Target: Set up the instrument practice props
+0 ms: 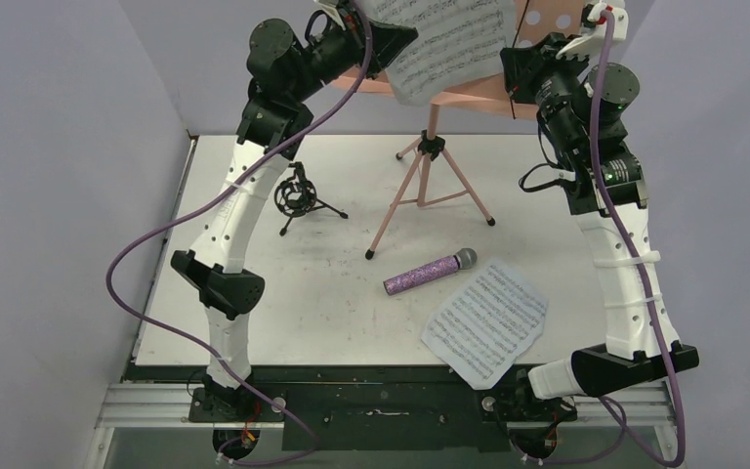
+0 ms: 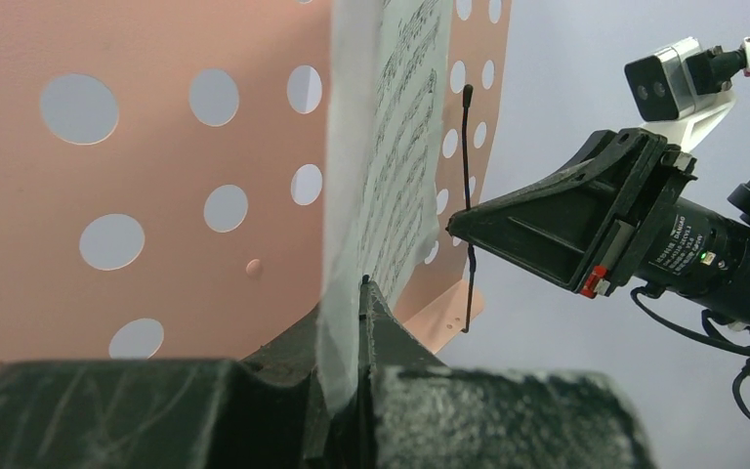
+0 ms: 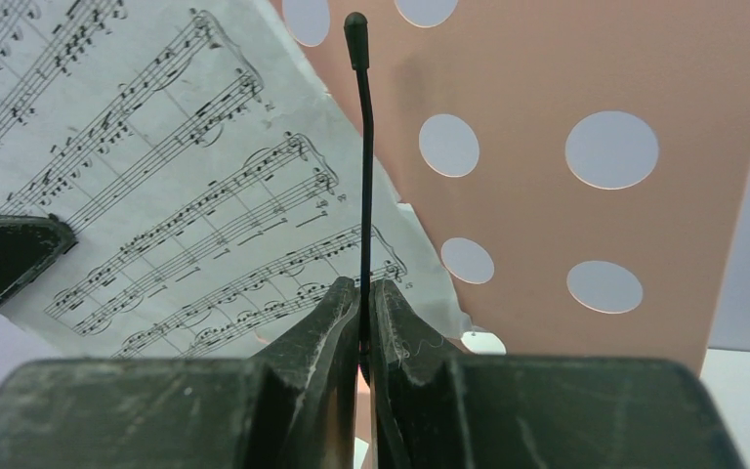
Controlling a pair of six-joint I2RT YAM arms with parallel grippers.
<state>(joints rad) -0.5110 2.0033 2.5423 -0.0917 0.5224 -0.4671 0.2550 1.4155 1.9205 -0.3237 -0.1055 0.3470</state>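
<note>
The pink perforated music stand (image 1: 469, 96) stands on tripod legs at the back of the table. My left gripper (image 1: 402, 37) is shut on the edge of a white sheet-music page (image 1: 444, 44) and holds it against the stand's desk; the page (image 2: 391, 166) runs up from the pinched jaws (image 2: 356, 322). My right gripper (image 1: 513, 70) is shut on the stand's thin black page-holder wire (image 3: 363, 156), jaws closed around it (image 3: 363, 313). A second page (image 1: 486, 320) lies flat at the front right. The purple glitter microphone (image 1: 430, 273) lies beside it. The black shock-mount tripod (image 1: 300, 198) stands at the left.
The stand's tripod legs (image 1: 428, 195) spread over the table's back middle. Grey walls close in on the left, the back and the right. Purple cables (image 1: 146, 264) hang off both arms.
</note>
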